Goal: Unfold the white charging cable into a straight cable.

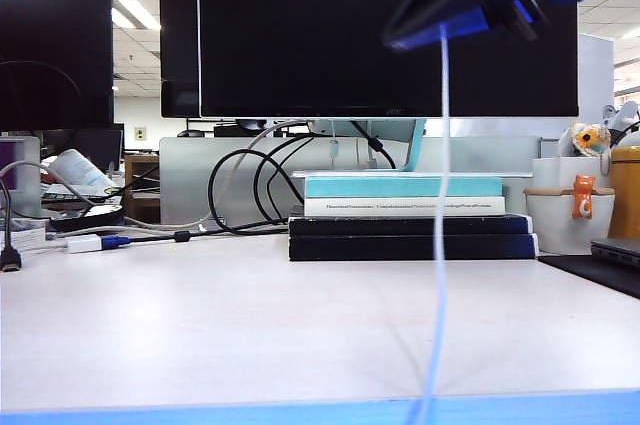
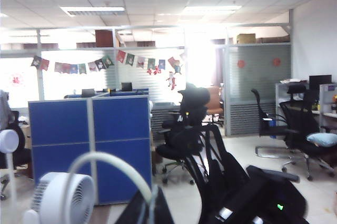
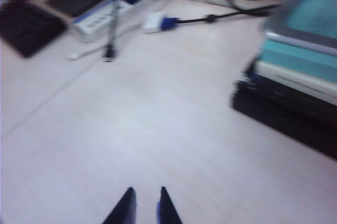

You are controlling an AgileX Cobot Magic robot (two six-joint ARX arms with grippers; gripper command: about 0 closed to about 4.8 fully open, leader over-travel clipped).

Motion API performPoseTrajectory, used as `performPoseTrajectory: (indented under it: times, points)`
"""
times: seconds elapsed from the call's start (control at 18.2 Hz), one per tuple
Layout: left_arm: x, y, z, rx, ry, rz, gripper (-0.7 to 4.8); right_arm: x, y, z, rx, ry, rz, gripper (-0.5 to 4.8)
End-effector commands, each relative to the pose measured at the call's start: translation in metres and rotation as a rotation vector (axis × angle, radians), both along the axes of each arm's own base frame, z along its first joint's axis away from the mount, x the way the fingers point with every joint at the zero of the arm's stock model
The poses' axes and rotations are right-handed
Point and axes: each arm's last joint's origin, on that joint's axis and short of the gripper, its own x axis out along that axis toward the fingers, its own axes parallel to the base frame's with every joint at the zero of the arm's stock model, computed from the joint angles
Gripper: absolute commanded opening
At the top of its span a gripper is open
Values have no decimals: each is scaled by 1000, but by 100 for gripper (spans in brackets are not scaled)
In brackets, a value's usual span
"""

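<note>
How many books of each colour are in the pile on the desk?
Teal books: 1
White books: 1
Black books: 2
Total: 4
Left gripper holds the white charging cable up; right gripper holds it above the table.

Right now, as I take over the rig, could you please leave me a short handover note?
Left gripper: raised high, shut on the white charging cable.
Right gripper: low over the table, fingers a narrow gap apart, holding the cable.
Cable: hangs straight down from the right gripper past the table's front edge; lower end out of view.
Done: cable lifted, hanging stretch straight.
Left: probably lay it out straight on the table.
</note>
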Motion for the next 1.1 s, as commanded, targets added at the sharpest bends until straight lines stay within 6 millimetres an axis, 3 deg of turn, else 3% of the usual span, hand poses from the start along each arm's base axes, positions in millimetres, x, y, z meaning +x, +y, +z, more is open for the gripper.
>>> performPoseTrajectory:
  times: [0.05,0.49,0.6,0.82,0.99,1.1]
  points:
    - [8,28,2,29,38,130,-6,3,-6,0,-112,-42,-200,62]
    - [21,54,-2,70,78,249,-6,-1,-18,-4,-374,-100,-415,64]
    - [23,73,-1,74,80,337,-6,-1,-23,-3,-438,-123,-494,92]
    - [27,93,-4,94,135,426,-6,-5,-46,9,-450,-149,-611,99]
    - [31,124,-11,131,182,559,-6,-6,-69,17,-463,-166,-738,99]
    - [34,128,-18,157,209,591,-6,-10,-85,21,-473,-152,-798,99]
